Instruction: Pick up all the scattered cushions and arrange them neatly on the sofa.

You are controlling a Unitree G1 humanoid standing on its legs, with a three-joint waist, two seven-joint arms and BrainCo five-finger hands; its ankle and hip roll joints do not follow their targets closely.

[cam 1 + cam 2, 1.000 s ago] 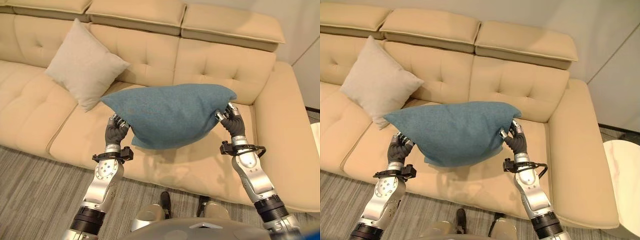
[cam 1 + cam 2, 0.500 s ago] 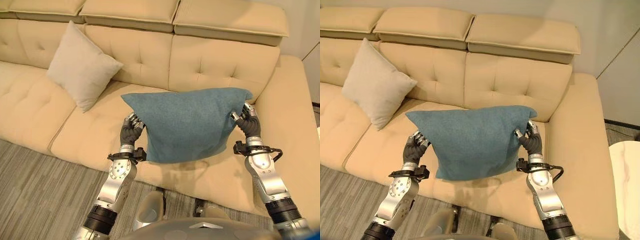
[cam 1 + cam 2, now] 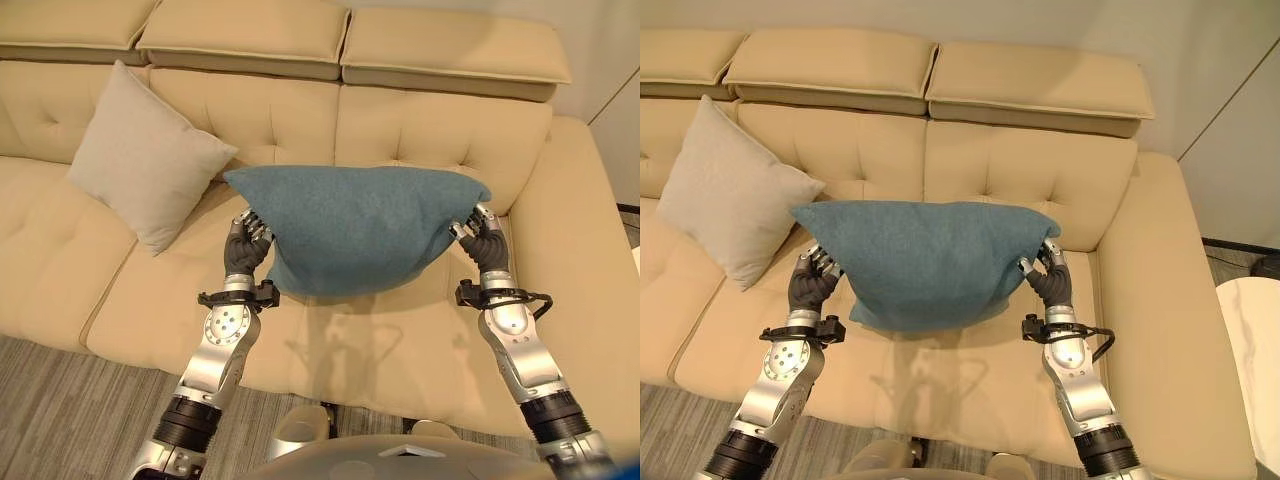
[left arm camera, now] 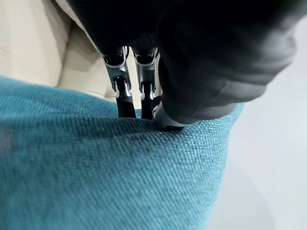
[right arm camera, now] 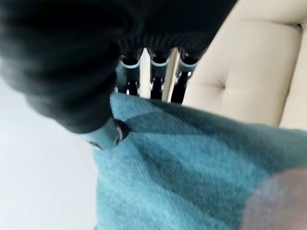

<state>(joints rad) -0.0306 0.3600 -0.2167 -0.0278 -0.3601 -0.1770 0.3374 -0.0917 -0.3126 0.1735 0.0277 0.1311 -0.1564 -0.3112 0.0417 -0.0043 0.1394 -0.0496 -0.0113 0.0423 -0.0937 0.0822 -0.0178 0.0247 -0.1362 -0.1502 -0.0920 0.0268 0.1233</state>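
A teal cushion [image 3: 355, 228] hangs in the air over the right-hand seat of the cream sofa [image 3: 420, 110], held by its two upper corners. My left hand [image 3: 243, 252] pinches the left corner, fingers and thumb curled into the cloth [image 4: 120, 163]. On the opposite corner my right hand [image 3: 482, 241] grips the fabric [image 5: 192, 158] the same way. A beige cushion [image 3: 145, 165] leans upright against the sofa back, left of the teal one.
The sofa's right arm [image 3: 590, 260] rises beside my right hand. Grey striped carpet [image 3: 70, 410] lies in front of the sofa. The edge of a white round table [image 3: 1252, 350] stands at the far right.
The teal cushion has gone up and further over the seat toward the sofa back, both hands still holding its corners. The camera has shifted slightly too.
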